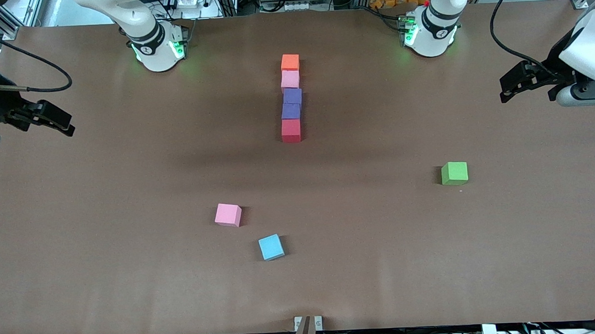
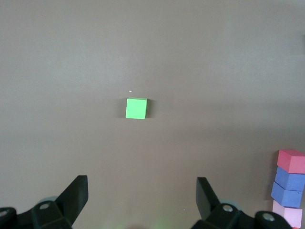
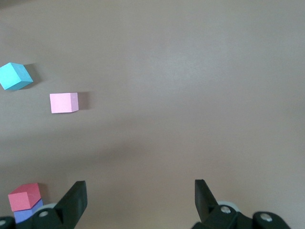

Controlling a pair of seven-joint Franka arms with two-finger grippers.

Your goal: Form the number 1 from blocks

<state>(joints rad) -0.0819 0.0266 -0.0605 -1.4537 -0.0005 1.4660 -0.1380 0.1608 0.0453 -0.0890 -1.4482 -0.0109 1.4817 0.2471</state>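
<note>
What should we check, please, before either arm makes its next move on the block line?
1. Line of five cubes: orange block, pink block, two purple blocks, red block sit in a row: ok.
2. Straightness: the purple pair is slightly offset from each other: not ok.
3. Left gripper open, holding nothing, over the left arm's end of the table: ok.
4. Right gripper open, holding nothing, over the right arm's end: ok.
5. Loose pink cube, light blue cube and green cube lie apart from the line: ok.
</note>
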